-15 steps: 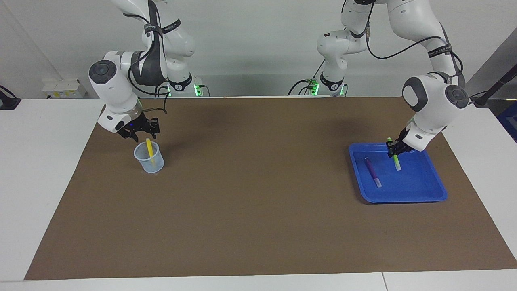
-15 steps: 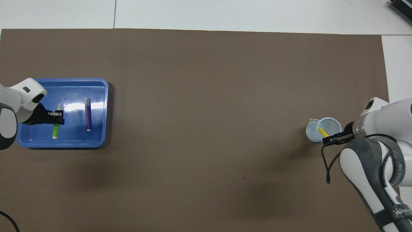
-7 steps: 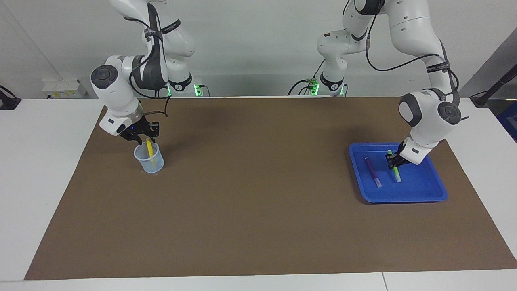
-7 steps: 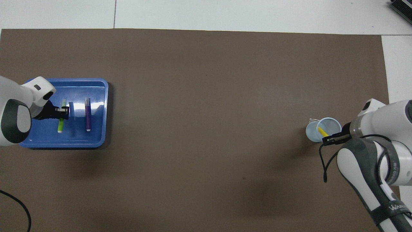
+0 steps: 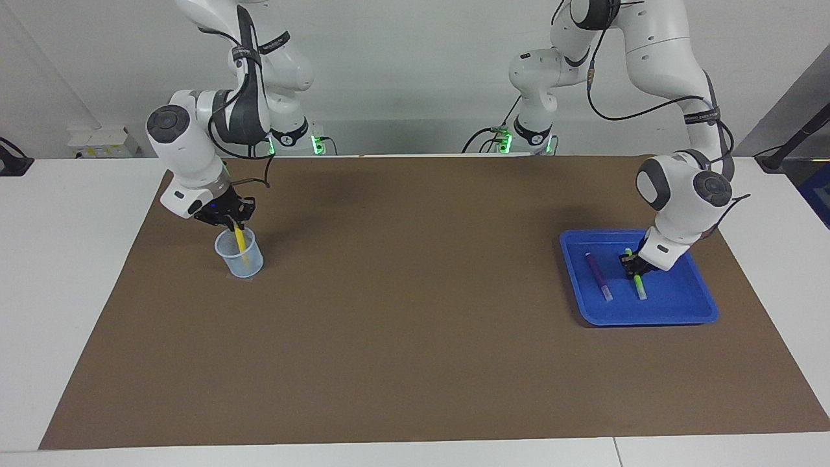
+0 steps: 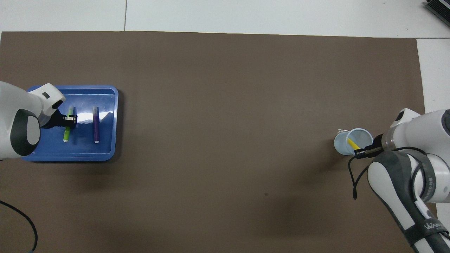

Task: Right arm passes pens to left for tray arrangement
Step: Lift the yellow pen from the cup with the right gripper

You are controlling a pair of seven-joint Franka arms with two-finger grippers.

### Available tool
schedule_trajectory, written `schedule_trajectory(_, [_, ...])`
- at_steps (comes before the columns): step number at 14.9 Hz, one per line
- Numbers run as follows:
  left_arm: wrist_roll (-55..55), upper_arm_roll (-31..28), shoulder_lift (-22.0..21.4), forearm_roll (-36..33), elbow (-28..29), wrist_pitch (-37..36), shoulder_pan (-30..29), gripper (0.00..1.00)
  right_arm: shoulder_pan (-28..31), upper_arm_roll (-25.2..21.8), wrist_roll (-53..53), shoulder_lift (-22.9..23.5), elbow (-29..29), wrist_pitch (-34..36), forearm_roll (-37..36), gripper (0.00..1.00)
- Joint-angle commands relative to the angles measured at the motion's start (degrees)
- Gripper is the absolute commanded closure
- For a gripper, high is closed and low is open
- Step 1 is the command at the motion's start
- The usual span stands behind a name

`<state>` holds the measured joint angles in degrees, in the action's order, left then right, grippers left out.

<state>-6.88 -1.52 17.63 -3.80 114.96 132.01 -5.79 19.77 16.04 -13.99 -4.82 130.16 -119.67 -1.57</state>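
Two pens down, one to go — the purple pen point(image 5: 598, 276) lies flat in the shallow, glossy blue tray point(image 5: 674, 314), and beside it the left gripper point(image 5: 631, 267) clamps the slim green pen point(image 5: 637, 281). At the right arm's end, the right gripper point(image 5: 231, 221) pinches the yellow pen point(image 5: 240, 238) standing in the translucent cup point(image 5: 240, 255).

Very little lettering can be read. On the right arm point(image 6: 404, 182), at the lower right of the overhead view, a dark strap point(image 6: 427, 229) carries white letters — they seem to start with "W", and the rest cannot be made out. In the facing view similar dark bands point(image 5: 702, 117) with small white print wrap both arms near the top of the frame — too small to read. No other label, number or sign is legible on the desk.
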Motion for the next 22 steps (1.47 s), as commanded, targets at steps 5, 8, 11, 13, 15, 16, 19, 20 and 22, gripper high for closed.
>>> schedule_trajectory(5, [0.4,0.6,0.9,-0.7,-0.5,0.4,0.3,0.38,0.4,1.1,-2.4,-0.4,-6.5,8.4,-1.2,1.00])
schedule_trajectory(8, [0.4,0.6,0.8,1.4,-1.3,-1.4,0.4,0.38,0.9,1.1,-7.3,-0.4,-12.8,15.6,-1.2,1.00])
schedule_trajectory(11, [0.4,0.7,0.9,2.4,-4.8,-6.7,0.4,0.21,0.9,1.1,-8.7,-0.5,-19.0,22.3,-1.2,1.00])
schedule_trajectory(13, [0.4,0.9,0.8,2.4,-7.9,-11.2,0.4,0.16,0.2,1.3,-8.6,-0.7,-22.9,26.2,-0.7,1.00])
schedule_trajectory(15, [0.4,1.0,0.7,2.6,-11.4,-16.3,0.6,0.14,-0.3,1.4,-8.6,-0.9,-25.6,28.2,0.0,1.00])
schedule_trajectory(16, [0.5,1.1,0.5,3.4,-13.3,-19.7,1.3,0.08,-1.5,1.4,-8.5,-1.0,-26.5,28.5,1.3,1.00])
schedule_trajectory(19, [1.7,0.9,0.0,7.7,-18.2,-27.1,1.6,0.06,-2.6,1.5,-5.5,-1.6,-26.8,28.1,10.0,1.00])
schedule_trajectory(20, [2.8,0.9,0.0,8.4,-19.3,-29.0,1.6,0.05,-3.7,1.5,-3.1,-1.7,-26.8,27.9,12.3,1.00])
schedule_trajectory(22, [7.6,1.2,-1.0,9.7,-20.0,-30.7,1.7,0.02,-5.7,1.5,1.6,-1.7,-26.8,27.6,16.9,1.00])
